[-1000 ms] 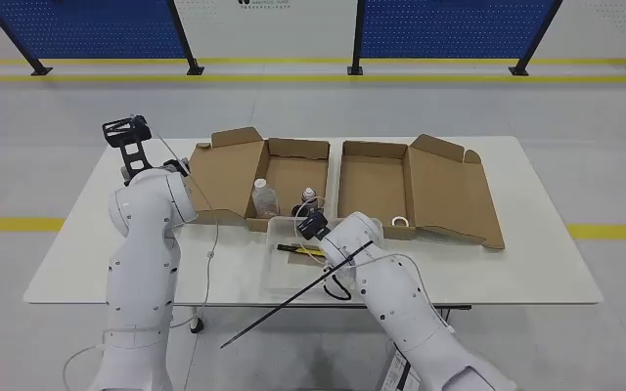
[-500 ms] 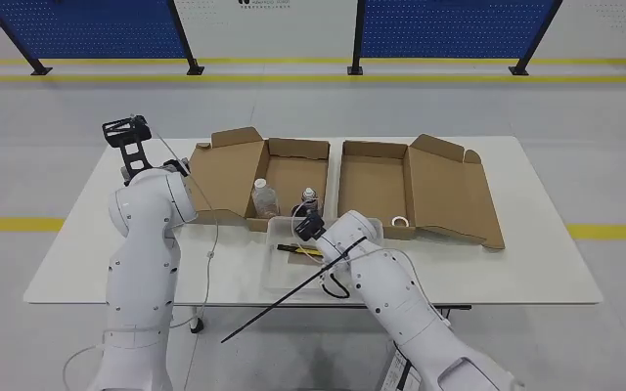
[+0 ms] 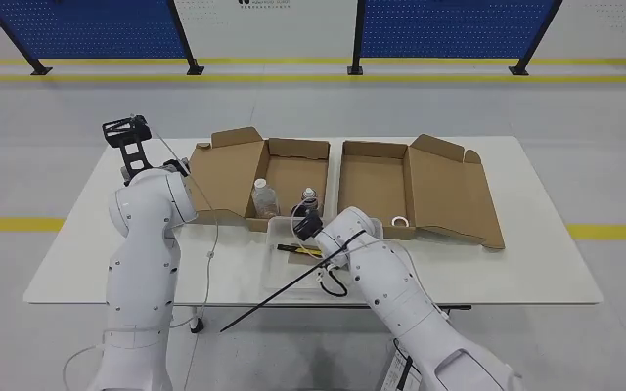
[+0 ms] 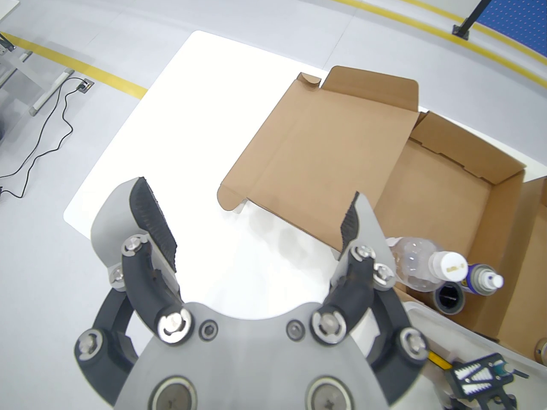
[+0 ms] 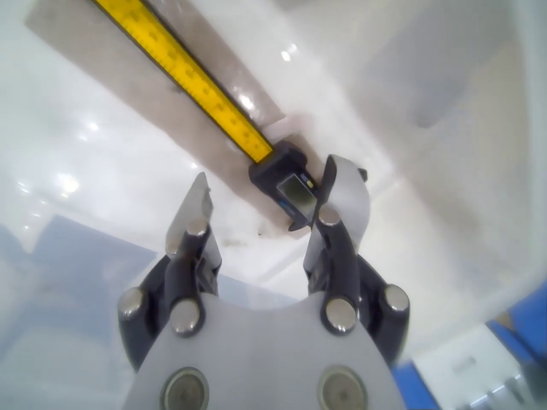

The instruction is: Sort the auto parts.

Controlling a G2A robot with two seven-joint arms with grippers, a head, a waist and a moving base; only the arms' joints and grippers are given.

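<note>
Caliper [image 5: 188, 74] looks like the part to grab next. It lies flat on the floor of the clear tub [image 3: 274, 256], in the tub's left half. It is a long thin bar with a yellow strip of little marks on top. At one end is a dark block with a small grey screen.

The right gripper [image 5: 265, 172] is down inside the tub, just above that block end. Its two fingers are partly open and hold nothing. The screen block sits right by one finger, not in the middle of the gap. I cannot tell if that finger touches it. The long bar runs away from the gripper on a slant, so the fingers are not square across it.

To get a good hold, I think the gripper should slide a bit toward the block side. It should also turn a little, so the bar sits between both fingers. If it shuts as it is, one finger might just push the caliper away.

The left gripper [image 4: 248, 198] is far from the tub, up over the table [image 4: 205, 87] corner past the left box [image 3: 284, 168]. Its fingers are wide open and hold nothing. The right arm is much nearer, so this job is for the right arm.
</note>
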